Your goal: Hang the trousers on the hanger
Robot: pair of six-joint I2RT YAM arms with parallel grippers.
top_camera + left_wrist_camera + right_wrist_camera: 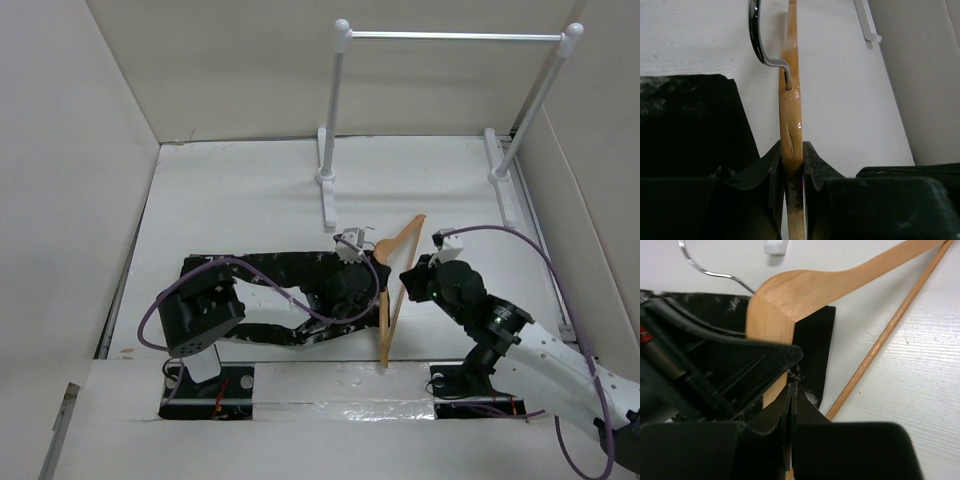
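Note:
The wooden hanger (385,320) is held up off the white table, its metal hook (759,42) pointing to the far side. My left gripper (792,160) is shut on the hanger's wood (791,100) just below the hook. The black trousers (265,270) lie flat under the left arm, left of the hanger, and show as dark cloth (685,120) in the left wrist view. My right gripper (792,389) is shut, its tips in the air by the hanger's crossbar. No cloth shows between them. The crossbar (890,325) runs off to the right.
A white and silver rack (455,36) stands at the back on two white feet (326,190). White walls close in the left, right and far sides. The left gripper's black body (715,370) crowds the right wrist view.

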